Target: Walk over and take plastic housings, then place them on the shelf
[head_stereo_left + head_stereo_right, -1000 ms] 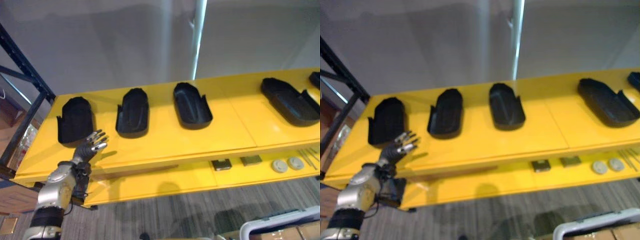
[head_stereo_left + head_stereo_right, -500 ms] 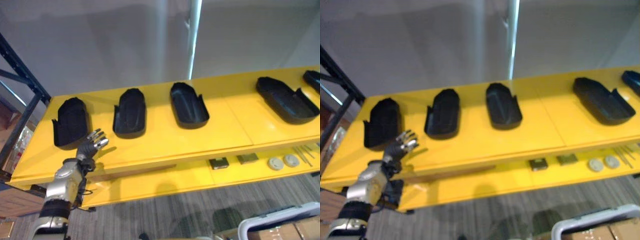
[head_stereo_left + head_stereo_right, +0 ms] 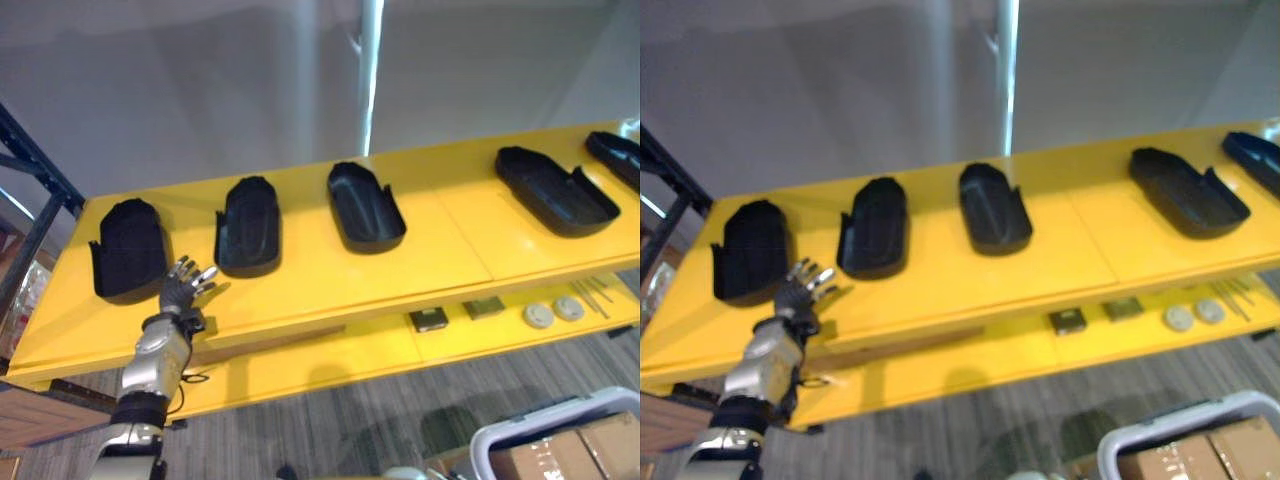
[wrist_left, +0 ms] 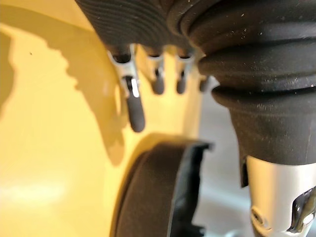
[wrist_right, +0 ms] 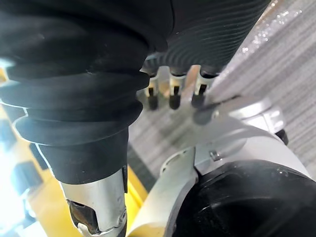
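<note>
Grey wall rose behind a long bright-yellow shelf (image 3: 300,290) with a grey carpeted floor below it, and five black plastic housings lay along its top in a loose row. From my spot the leftmost black housing (image 3: 128,248) mattered most. Its long axis ran front to back across the shelf, rounded end toward the wall. The robot's left hand (image 3: 183,288) hovered just off its near right corner, fingers spread and straight, holding nothing. In the wrist view the dark fingertips (image 4: 136,111) pointed over bare yellow, with the second housing's rim (image 4: 158,192) just past them, so I judged them close but apart. Any reach for the leftmost one would have had to go a little left and away from the robot. Further right lay the second housing (image 3: 249,226), the third (image 3: 366,205), well apart the fourth (image 3: 556,189), and the fifth (image 3: 618,155) at the edge. On the lower yellow board sat two small dark square parts (image 3: 429,320) and two pale round discs (image 3: 538,315). The right hand (image 5: 174,96) hung low over the carpet with fingers relaxed and empty, far from every housing. That made the left hand the nearer one by a wide margin.
</note>
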### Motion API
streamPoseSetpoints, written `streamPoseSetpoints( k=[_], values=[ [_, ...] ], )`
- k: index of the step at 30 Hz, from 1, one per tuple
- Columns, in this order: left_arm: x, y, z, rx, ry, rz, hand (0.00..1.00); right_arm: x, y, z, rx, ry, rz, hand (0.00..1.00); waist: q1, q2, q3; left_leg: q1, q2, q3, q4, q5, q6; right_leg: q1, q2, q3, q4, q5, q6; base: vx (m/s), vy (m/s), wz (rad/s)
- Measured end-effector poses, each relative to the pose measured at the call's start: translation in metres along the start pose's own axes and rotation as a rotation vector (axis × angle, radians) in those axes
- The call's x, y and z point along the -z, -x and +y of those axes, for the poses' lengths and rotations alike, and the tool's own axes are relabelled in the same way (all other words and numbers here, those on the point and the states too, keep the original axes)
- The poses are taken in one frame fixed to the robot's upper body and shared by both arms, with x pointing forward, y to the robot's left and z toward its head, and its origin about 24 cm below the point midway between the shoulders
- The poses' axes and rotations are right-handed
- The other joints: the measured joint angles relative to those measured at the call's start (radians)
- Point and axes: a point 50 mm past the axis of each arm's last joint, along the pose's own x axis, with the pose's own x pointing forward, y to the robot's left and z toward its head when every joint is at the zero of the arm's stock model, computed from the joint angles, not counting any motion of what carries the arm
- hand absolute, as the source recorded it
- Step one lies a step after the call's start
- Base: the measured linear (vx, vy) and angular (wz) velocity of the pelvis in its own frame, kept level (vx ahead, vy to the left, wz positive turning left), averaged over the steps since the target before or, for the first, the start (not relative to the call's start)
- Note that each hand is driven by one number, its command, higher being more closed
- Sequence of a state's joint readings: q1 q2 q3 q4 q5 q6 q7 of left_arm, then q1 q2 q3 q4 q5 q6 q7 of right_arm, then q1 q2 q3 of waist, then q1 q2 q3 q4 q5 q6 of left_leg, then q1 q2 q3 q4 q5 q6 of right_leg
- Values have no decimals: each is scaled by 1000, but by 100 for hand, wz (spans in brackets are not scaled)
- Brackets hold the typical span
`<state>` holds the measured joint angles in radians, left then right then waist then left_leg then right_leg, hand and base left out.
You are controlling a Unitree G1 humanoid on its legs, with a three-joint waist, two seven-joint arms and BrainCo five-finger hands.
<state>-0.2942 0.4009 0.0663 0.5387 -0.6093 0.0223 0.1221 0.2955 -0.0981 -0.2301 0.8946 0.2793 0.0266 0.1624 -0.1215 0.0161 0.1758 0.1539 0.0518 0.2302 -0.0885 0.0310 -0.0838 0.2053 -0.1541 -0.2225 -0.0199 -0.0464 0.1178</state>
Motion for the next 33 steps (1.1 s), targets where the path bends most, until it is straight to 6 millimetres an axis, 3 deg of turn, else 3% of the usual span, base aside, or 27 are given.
streamPoseSetpoints(
  k=[12, 33],
  values=[
    [1, 0, -4, -176, 67, -24, 0, -3, -1, 2, -11, 22, -1, 0, -3, -5, 11, 3, 0, -2, 0, 0, 0, -1, 0, 0, 11, -5, -1, 0, 0, 0],
    [3, 2, 10, -364, 55, -28, 0, -5, -1, 1, -18, 50, 8, 0, -7, -5, 11, 6, -1, -5, 0, 0, 0, 4, 0, -2, 11, -6, 0, 0, 0, 0]
  ],
)
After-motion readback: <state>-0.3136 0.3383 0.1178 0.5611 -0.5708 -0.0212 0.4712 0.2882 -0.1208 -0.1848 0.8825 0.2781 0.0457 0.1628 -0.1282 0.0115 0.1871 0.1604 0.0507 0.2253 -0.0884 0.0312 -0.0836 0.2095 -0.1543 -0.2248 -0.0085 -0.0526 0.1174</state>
